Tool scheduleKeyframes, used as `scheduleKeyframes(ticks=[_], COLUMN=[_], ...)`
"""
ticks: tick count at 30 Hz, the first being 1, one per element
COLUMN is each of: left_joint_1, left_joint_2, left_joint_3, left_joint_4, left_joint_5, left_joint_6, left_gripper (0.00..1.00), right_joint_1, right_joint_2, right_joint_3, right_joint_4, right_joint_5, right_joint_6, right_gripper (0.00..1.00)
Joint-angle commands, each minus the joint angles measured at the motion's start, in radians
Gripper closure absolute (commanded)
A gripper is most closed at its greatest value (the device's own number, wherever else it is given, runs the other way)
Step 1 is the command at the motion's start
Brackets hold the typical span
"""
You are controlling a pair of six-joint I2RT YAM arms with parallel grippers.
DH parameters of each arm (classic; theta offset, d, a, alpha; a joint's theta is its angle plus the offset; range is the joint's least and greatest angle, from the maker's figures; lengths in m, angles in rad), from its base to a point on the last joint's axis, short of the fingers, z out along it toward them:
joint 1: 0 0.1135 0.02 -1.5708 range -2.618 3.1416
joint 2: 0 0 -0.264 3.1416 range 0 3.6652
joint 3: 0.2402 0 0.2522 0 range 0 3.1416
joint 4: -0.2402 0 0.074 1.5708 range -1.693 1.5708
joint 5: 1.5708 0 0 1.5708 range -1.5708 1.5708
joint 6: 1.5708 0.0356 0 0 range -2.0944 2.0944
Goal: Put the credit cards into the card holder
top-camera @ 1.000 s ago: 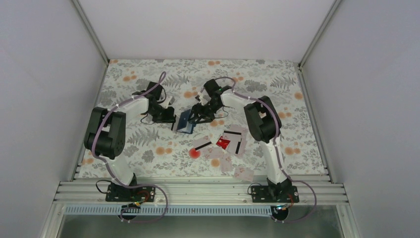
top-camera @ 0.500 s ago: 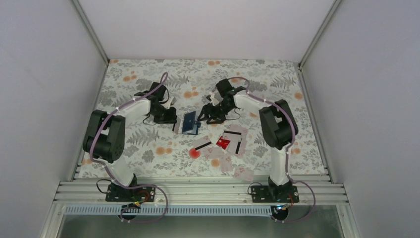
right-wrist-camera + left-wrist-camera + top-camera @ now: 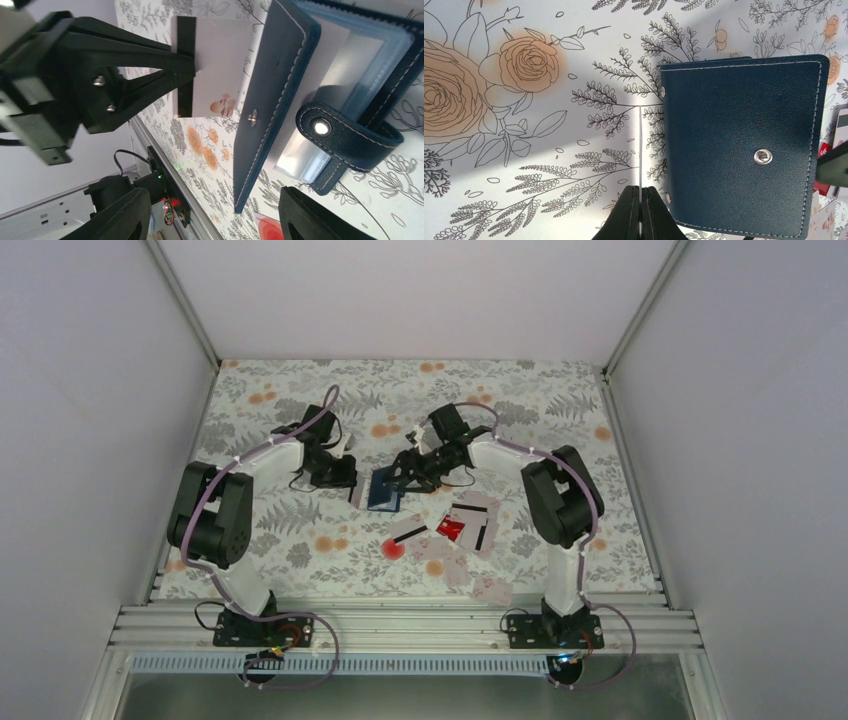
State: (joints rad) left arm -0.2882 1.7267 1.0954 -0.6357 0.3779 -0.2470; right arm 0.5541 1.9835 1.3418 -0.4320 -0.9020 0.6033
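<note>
The navy card holder (image 3: 383, 490) lies mid-table, half open. In the right wrist view its front cover (image 3: 270, 90) stands raised, showing pale clear pockets (image 3: 330, 75) and the snap tab (image 3: 345, 135). My left gripper (image 3: 349, 483) is shut on a whitish card with a black stripe (image 3: 220, 60). It holds the card upright on edge just left of the holder, and the card shows edge-on in the left wrist view (image 3: 640, 145). My right gripper (image 3: 405, 472) is open and empty, its fingers (image 3: 120, 220) on either side of the holder's end.
Several loose cards (image 3: 475, 520) lie front right of the holder, among them a red one (image 3: 450, 530) and one with a black stripe (image 3: 408, 532). Another pale card (image 3: 490, 588) lies near the front rail. White walls close in the floral table.
My right gripper drew back to the right, then returned to the holder. The holder shifted slightly and now lies straighter. The left gripper has barely moved and still holds its card.
</note>
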Motion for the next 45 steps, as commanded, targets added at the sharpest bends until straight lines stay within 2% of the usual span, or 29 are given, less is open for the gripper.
scheduleKeyframes(ticks=[1,23,35,40,45], left_joint_1=[0.002,0.001,0.003,0.003,0.003], left_joint_2=[0.000,0.013,0.012,0.011,0.011], left_joint_3=[-0.018,-0.039,-0.045,-0.042,-0.043], left_joint_4=[0.024,0.042,0.041,0.036,0.040], left_joint_5=[0.017,0.061,0.058,0.055,0.053], left_joint_6=[0.008,0.015,0.012,0.015,0.013], left_gripper=[0.98,0.98,0.98,0.98,0.98], right_joint_1=[0.039,0.065,0.079,0.077,0.081], right_joint_2=[0.051,0.141,0.120,0.120,0.118], right_joint_3=[0.015,0.067,0.113,0.151,0.173], right_joint_4=[0.037,0.015,-0.076,-0.185,-0.189], right_joint_5=[0.013,0.088,0.105,0.191,0.163], right_joint_6=[0.061,0.063,0.023,-0.022,-0.031], right_gripper=[0.35,0.33,0.33,0.33,0.33])
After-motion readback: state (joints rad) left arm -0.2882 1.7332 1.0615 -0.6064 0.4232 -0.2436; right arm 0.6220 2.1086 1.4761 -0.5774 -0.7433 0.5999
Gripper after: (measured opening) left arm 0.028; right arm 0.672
